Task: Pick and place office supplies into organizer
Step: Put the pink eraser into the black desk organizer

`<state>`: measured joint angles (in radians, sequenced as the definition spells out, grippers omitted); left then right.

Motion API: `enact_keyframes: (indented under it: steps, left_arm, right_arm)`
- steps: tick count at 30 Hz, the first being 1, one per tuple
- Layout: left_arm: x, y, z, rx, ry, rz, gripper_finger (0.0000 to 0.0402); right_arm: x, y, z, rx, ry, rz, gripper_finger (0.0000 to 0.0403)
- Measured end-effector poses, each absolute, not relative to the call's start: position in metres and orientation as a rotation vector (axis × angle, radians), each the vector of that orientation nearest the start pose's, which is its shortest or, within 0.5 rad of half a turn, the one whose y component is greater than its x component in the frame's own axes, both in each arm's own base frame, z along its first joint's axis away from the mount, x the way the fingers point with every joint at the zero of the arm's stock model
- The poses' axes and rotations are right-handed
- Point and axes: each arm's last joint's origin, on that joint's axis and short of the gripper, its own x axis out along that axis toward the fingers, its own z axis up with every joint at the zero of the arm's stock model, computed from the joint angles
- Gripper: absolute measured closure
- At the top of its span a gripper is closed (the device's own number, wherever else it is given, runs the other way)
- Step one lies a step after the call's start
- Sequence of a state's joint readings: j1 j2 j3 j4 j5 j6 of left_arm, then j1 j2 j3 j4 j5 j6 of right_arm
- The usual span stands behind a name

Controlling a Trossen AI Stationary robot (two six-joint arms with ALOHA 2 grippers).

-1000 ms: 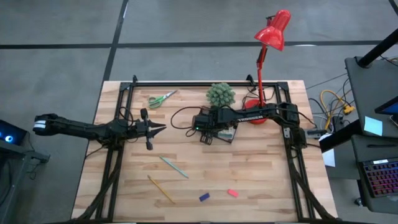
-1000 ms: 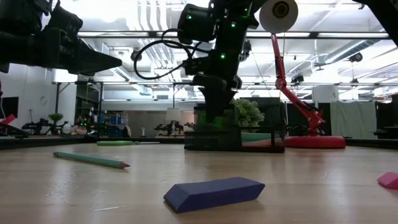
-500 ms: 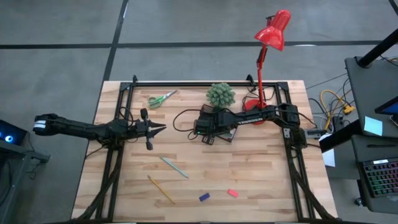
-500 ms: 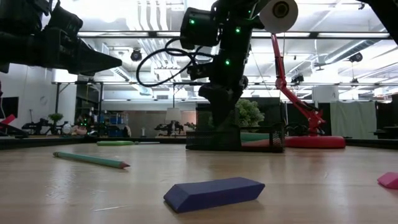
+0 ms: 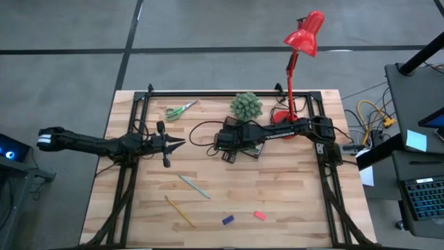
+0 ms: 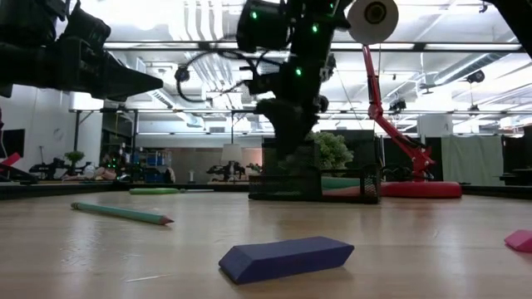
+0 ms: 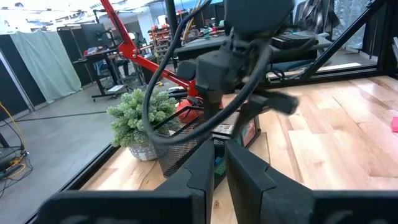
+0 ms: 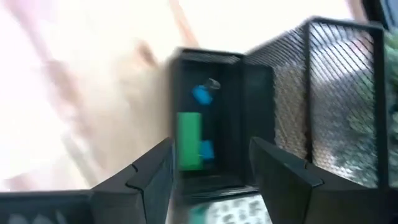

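- Right gripper [image 5: 227, 147] hangs over the organizer [image 5: 254, 149] at mid-tabletop, just near of the potted plant [image 5: 246, 105]. Fingers [image 8: 283, 171] stand wide apart with nothing between them.
- Right wrist view looks down into a compartment holding a green piece [image 8: 189, 148] and small blue pieces [image 8: 201, 94]; empty open fingers above them read as a drop just made, by my judgement.
- Left gripper [image 5: 177, 143] waits over the left half of the tabletop, fingers nearly shut, empty; clear of the right arm's work.
- Not yet stowed: scissors [image 5: 181, 110] far left; teal pen [image 5: 193, 186], yellow pencil [image 5: 180, 211], blue eraser [image 5: 227, 220] and pink eraser [image 5: 259, 215] along the near side.
- Red lamp [image 5: 300, 48] stands far right.
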<state>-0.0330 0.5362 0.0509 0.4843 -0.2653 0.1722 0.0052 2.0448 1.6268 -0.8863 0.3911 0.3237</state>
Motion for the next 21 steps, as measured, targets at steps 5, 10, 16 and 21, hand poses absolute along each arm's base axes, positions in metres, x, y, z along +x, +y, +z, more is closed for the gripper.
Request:
enact_keyframes:
  steps: [5, 10, 16, 21]
  left_arm:
    - [0.134, 0.003, 0.176, 0.173, 0.032, 0.231, 0.0375]
    - [0.134, 0.003, 0.175, 0.174, 0.038, 0.230, 0.0375]
    - [0.134, 0.003, 0.175, 0.174, 0.038, 0.230, 0.0375]
    - [0.134, 0.003, 0.175, 0.174, 0.038, 0.230, 0.0375]
  right_arm:
    - [0.421, 0.012, 0.217, 0.077, 1.193, -0.368, 0.0204]
    - [0.421, 0.053, 0.225, 0.036, 1.202, -0.141, 0.0204]
    - [0.410, 0.111, 0.226, -0.113, 1.200, 0.038, 0.0204]
    - [0.397, 0.149, 0.226, -0.098, 1.205, 0.070, 0.0204]
